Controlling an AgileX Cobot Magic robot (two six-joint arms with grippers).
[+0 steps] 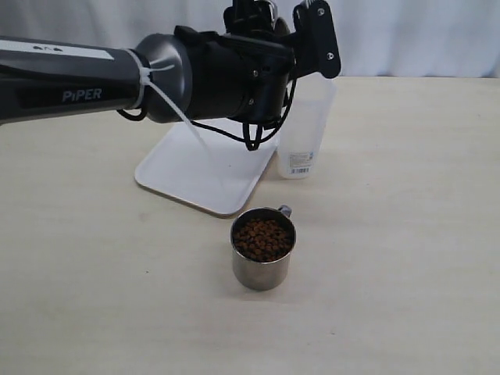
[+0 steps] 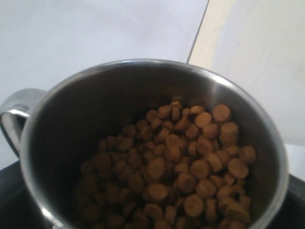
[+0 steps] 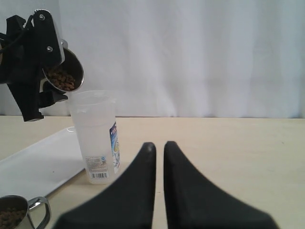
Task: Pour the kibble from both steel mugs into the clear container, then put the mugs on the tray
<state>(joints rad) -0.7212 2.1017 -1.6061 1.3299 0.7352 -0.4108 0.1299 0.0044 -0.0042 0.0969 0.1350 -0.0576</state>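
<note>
One steel mug [image 3: 70,67] full of kibble [image 3: 61,79] hangs tilted just above the rim of the clear container [image 3: 97,138], with my left gripper [image 1: 311,41] shut on it. Seen from the left wrist, that mug [image 2: 143,67] fills the picture and its kibble [image 2: 186,162] lies heaped toward the lower side. The container [image 1: 305,133] stands beside the white tray [image 1: 203,168] and looks empty. A second steel mug [image 1: 263,262] brimming with kibble [image 1: 263,238] stands on the table in front of the tray. My right gripper [image 3: 158,145] is shut and holds nothing, high over the table.
The tray [image 3: 38,162] carries nothing. A white curtain closes off the back of the beige table [image 1: 406,234]. The left arm's thick black body [image 1: 211,74] reaches across above the tray.
</note>
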